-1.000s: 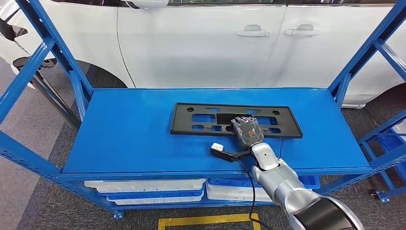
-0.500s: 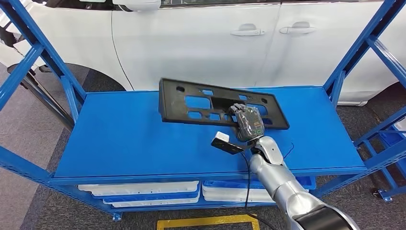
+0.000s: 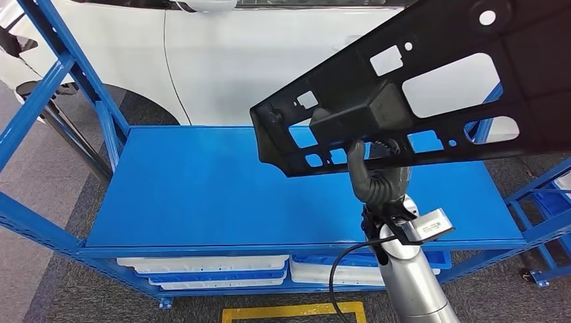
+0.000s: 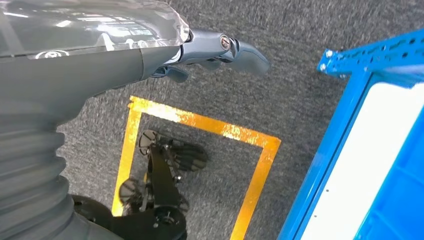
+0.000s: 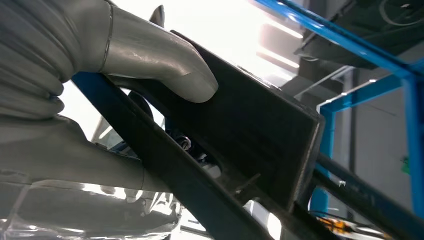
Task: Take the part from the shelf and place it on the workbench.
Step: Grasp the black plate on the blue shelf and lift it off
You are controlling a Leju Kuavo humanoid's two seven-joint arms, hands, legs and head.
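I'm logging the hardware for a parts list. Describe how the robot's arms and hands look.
The right arm is a smooth silver tube ending in a dark grey right hand. A black cable loops beside it, and a small silver-and-black camera module sits at the wrist. The left hand has a grey ribbed cover, a clear glossy shell and blue-grey fingers.

Head view high above the shelf (image 3: 202, 195); wrist views close behind hands
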